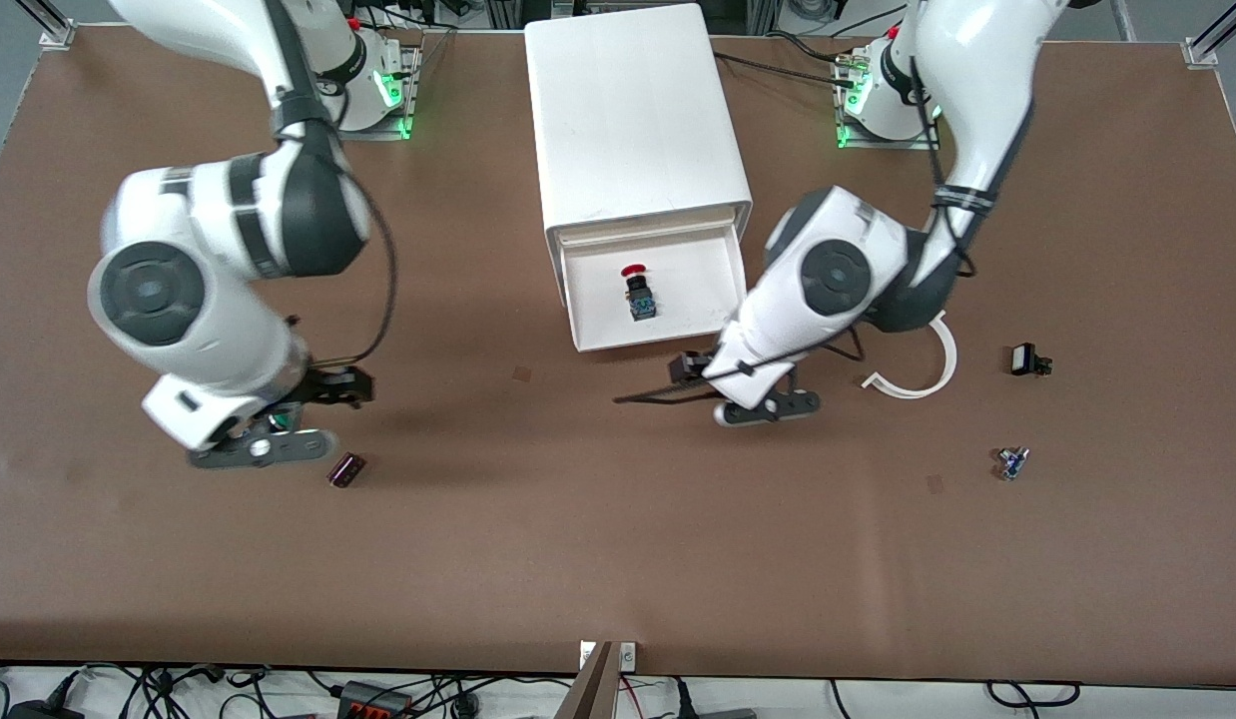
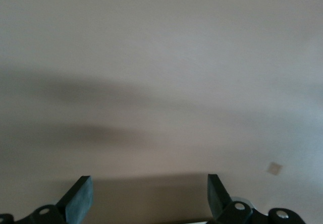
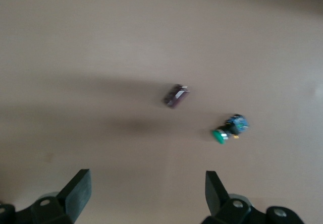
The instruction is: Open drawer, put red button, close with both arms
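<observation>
Matt brown table (image 1: 618,559); glossy white arms (image 1: 828,290)

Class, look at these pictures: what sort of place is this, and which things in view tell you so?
Probably a robotics lab. Two white arms are bolted to a brown table, cables trail along its edge, and small test parts lie about: a red button in an open white drawer.
</observation>
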Tool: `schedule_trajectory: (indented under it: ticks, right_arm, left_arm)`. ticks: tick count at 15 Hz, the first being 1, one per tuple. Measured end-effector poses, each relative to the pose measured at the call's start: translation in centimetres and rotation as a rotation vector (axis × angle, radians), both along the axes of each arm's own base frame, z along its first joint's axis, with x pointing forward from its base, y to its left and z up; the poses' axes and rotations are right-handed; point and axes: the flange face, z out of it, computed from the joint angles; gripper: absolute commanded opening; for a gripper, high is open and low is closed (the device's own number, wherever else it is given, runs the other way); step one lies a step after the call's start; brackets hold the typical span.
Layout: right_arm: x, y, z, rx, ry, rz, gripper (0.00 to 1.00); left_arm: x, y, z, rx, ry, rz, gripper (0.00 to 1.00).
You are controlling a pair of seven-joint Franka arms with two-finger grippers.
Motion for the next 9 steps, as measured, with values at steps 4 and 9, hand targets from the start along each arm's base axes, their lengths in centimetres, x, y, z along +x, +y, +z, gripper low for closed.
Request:
schedule_trajectory:
  ticks: [4,9]
  right_arm:
    - [0.3,-5.0,1.0,0.005,0.020,-0.060,1.00]
    - [-0.1,-8.6,3.1,0.069,0.024,-0.122,1.00]
  left_arm:
    - [-3.3,-2.2,-4.1,-0.009,-0.010,-0.005,1.00]
    - [-4.7,-2.4,-5.3,0.028,0.048,-0.031,1.00]
